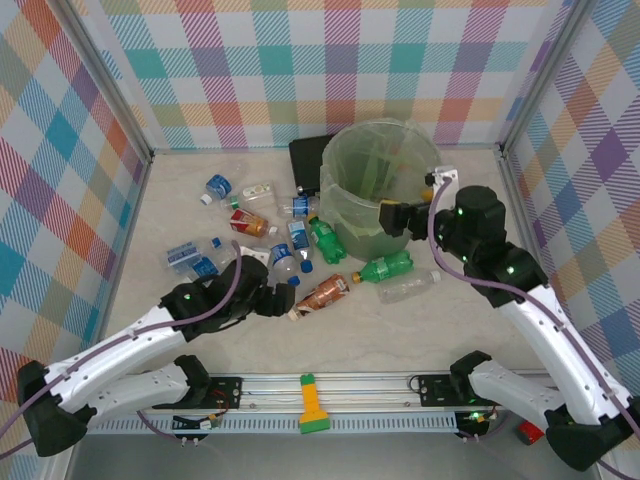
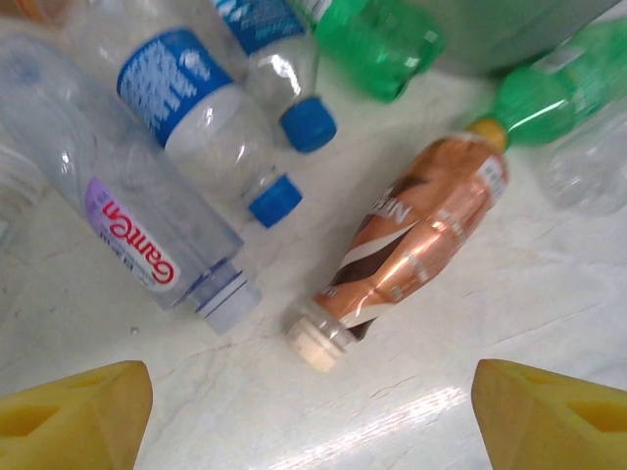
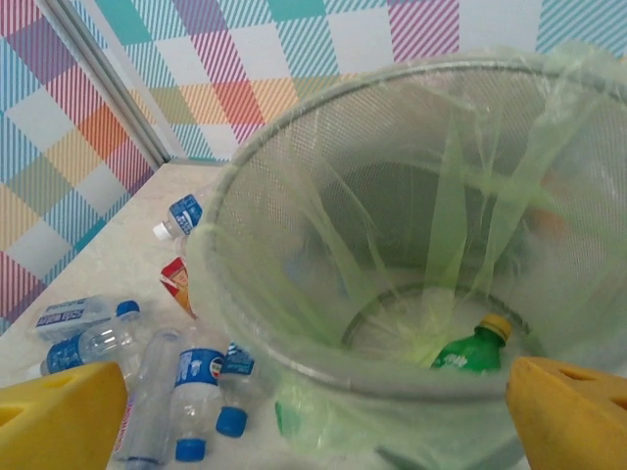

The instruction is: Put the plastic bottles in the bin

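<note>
A copper-brown bottle [image 1: 322, 292] [image 2: 421, 245] lies on its side, its pale cap towards my left gripper [image 1: 287, 302] [image 2: 313, 421]. That gripper hovers open just short of the cap, its yellow fingertips [image 2: 73, 416] wide apart with nothing between them. Clear bottles with blue caps [image 2: 196, 108] and green bottles [image 1: 385, 268] lie scattered round it. The bin [image 1: 380, 185] [image 3: 294, 323], lined with a thin bag, stands at the back. My right gripper [image 1: 392, 217] [image 3: 313, 416] is open at its near rim. A green bottle [image 3: 470, 352] lies inside the bin.
A flat black object [image 1: 310, 155] lies behind the bin on the left. More clear bottles [image 1: 190, 260] are strewn at the left of the table. A clear bottle [image 1: 408, 287] lies next to the green one. A yellow-green tool [image 1: 312, 405] sits on the front rail.
</note>
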Tool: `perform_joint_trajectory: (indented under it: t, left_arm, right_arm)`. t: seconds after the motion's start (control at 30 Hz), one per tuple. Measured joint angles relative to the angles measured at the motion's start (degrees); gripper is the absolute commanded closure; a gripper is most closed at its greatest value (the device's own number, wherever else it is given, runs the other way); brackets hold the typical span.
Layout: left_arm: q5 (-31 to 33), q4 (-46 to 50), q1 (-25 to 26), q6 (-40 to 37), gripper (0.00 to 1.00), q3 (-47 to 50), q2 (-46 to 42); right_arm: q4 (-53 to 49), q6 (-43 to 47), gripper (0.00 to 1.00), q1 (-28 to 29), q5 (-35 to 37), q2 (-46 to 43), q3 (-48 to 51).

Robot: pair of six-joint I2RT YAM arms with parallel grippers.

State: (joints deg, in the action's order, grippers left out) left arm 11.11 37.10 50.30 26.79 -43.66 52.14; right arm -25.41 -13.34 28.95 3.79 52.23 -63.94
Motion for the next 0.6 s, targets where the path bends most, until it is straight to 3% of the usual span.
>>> perform_joint_trajectory:
  t: [0.27, 0.6]
  left_arm:
    - [-0.6, -4.8, 1.8, -1.7, 0.25, 2.8, 6.9]
    - [-0.6, -11.9, 3.0, -4.6, 0.29, 3.1, 17.6]
  right_arm:
    - [-3.0, -4.9, 0.01, 0.0, -1.9, -6.4, 4.0]
    - [-4.3, -8.7, 0.01, 0.0, -4.6, -7.4, 5.9]
